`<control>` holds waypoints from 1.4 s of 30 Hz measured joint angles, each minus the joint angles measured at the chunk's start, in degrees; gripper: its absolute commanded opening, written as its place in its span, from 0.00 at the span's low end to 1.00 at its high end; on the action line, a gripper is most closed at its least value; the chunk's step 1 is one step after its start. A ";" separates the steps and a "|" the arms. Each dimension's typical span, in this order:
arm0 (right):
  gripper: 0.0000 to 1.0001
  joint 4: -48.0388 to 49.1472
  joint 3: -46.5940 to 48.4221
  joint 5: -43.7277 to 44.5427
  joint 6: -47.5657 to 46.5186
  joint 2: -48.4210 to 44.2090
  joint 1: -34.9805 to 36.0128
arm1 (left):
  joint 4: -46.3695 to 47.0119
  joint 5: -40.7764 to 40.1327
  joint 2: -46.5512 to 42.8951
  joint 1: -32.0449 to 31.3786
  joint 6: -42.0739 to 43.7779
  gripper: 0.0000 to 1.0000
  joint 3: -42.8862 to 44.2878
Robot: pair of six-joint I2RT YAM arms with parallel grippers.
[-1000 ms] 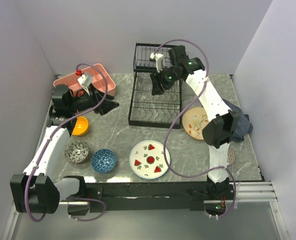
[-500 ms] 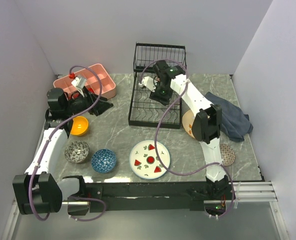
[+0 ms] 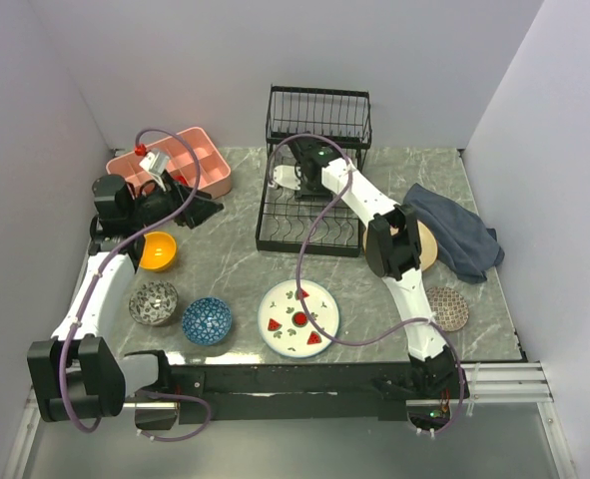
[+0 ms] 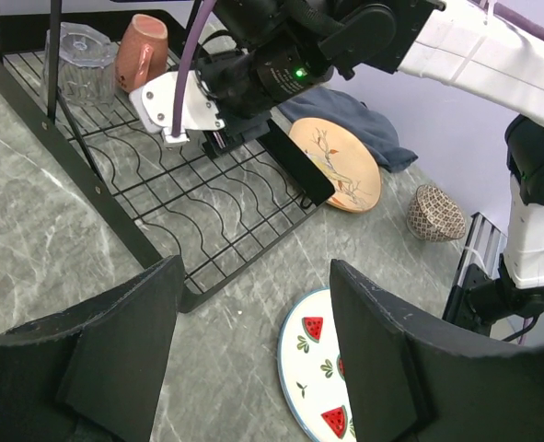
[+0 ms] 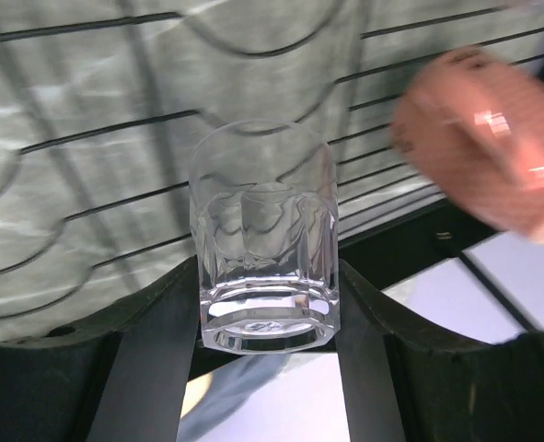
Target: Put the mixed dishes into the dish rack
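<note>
Clear glass (image 5: 264,212) sits clenched in the right pincer (image 5: 267,276), one of the fingers (image 5: 152,350) pressed to each side near its thick base. It reads sharp in the wrist view while everything around it smears, so I judge it is held aloft rather than set down.

Just to one side of the pincer is the cup (image 5: 479,138), already in the rack (image 3: 309,225), whose wires run close beneath the fingers. The step in hand is setting the glass next to that cup. The next move calls for a slow drop until the glass bears on the wires, kept off the cup, then a release and a straight pull-back.

Well away from this pincer, on the table (image 3: 225,269), wait:
- the bird plate (image 4: 338,168)
- the brown bowl (image 4: 435,214)
- the watermelon plate (image 3: 298,317)
- the blue bowl (image 3: 207,320)
- the grey bowl (image 3: 154,302)
- the orange bowl (image 3: 159,250)

The left pincer (image 4: 253,368) hangs released and empty just outside the rack.
</note>
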 measured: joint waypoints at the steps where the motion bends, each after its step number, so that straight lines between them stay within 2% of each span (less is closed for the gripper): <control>1: 0.34 0.85 0.59 0.33 -1.03 0.42 0.00 | 0.22 0.02 0.11 0.13 -0.04 0.71 0.00; 8: 0.38 5.84 2.47 1.75 -6.54 2.60 0.24 | 0.74 0.37 0.42 0.59 -0.31 0.71 -0.33; 12: 0.58 7.19 2.49 1.75 -8.13 2.78 0.28 | 1.38 0.52 0.52 0.87 -1.14 0.71 -0.72; 15: 0.69 8.15 2.49 1.77 -8.87 2.86 0.26 | 1.77 0.68 0.74 1.18 -1.36 0.71 -0.74; 18: 0.75 9.31 2.38 2.10 -9.27 2.86 0.26 | 2.03 1.07 0.90 1.46 -1.51 0.71 -0.74; 32: 0.82 14.93 0.17 2.58 -10.47 2.58 0.24 | 5.66 2.05 1.27 1.60 -4.00 0.72 -1.60; 42: 0.84 17.05 -16.04 -0.04 -6.84 -8.50 2.60 | 6.82 2.03 0.90 1.40 -4.85 0.72 -3.87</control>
